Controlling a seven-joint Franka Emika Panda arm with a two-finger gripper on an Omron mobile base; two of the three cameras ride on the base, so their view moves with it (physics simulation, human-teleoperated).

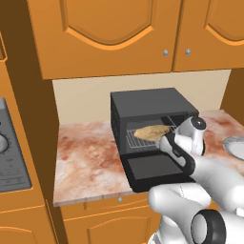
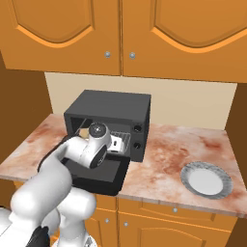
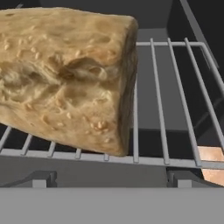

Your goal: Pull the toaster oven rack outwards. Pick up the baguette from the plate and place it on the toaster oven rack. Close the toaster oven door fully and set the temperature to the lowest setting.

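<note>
Baguette (image 3: 65, 78) lies on rack (image 3: 175, 109) inside oven (image 1: 147, 107); door (image 1: 155, 167) down. Claw (image 3: 109, 179) released, just before rack's front edge. Plate (image 2: 207, 179) near worktop's (image 1: 86, 157) right edge.

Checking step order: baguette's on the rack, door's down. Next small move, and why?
Probably back the pincer out of the toaster oven, then go for the door. The baguette already lies on the toaster oven rack, the pincer is open and holds nothing, and the toaster oven door hangs flat open under the arm, so it can't swing up until the hand clears.
</note>
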